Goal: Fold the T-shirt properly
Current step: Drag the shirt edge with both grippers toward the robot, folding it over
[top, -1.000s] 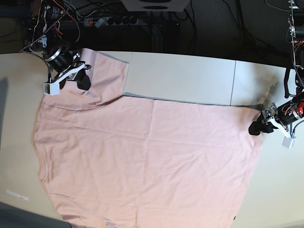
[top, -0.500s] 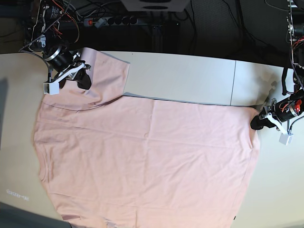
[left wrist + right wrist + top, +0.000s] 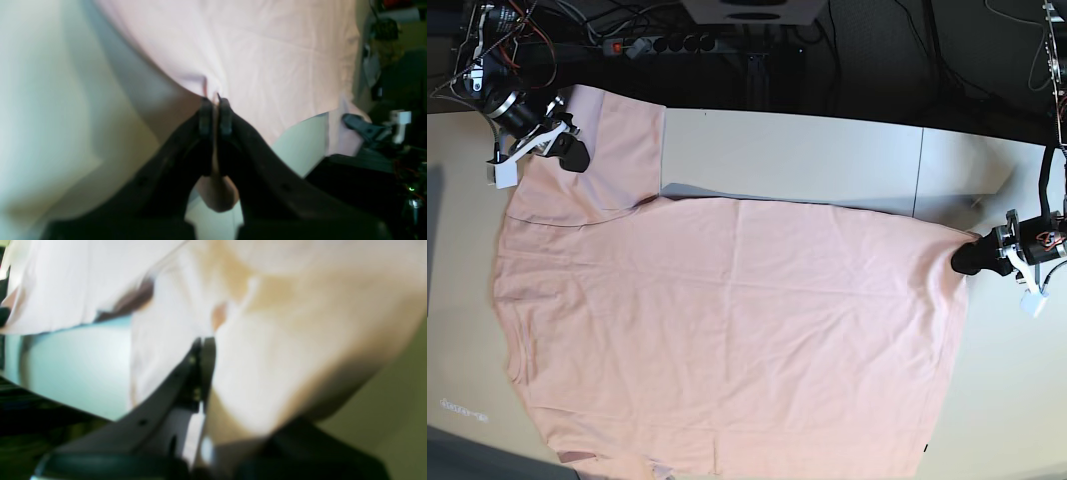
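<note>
The pale pink T-shirt (image 3: pixel 727 330) lies spread flat over the table, plain side up. My left gripper (image 3: pixel 962 260) is at the shirt's right edge, shut on its upper right corner. In the left wrist view the black fingers (image 3: pixel 225 115) pinch a fold of the T-shirt (image 3: pixel 250 50). My right gripper (image 3: pixel 577 155) is at the far left, shut on the sleeve. In the blurred right wrist view the right gripper (image 3: pixel 203 340) is closed, with the T-shirt (image 3: pixel 283 340) draped around it.
The white table (image 3: pixel 807 160) has a seam (image 3: pixel 917 170) at the back right. Behind its far edge lie a power strip (image 3: pixel 662 45) and loose cables. The shirt's near side reaches the near table edge.
My left gripper has shut on the shirt's right corner. My right gripper has moved back and to the left with the sleeve, and the cloth's upper edge is now stretched between the two grippers.
</note>
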`<action>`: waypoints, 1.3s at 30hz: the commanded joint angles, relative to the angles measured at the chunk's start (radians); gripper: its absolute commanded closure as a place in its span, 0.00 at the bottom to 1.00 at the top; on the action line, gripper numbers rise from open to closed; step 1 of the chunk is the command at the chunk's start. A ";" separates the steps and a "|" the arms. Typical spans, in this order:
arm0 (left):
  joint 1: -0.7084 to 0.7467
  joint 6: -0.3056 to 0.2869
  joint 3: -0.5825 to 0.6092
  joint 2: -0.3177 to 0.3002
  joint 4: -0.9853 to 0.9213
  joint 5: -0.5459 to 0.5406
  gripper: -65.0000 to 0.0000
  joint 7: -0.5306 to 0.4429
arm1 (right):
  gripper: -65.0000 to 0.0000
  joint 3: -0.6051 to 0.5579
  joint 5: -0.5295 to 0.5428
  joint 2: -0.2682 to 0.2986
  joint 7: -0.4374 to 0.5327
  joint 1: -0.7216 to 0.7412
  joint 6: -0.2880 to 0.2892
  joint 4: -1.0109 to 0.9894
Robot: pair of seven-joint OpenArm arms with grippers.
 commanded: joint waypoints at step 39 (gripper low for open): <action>-0.377 -0.008 -0.005 0.074 -0.115 0.360 1.00 -0.311 | 1.00 -0.465 0.004 0.414 -0.015 0.792 0.081 -0.310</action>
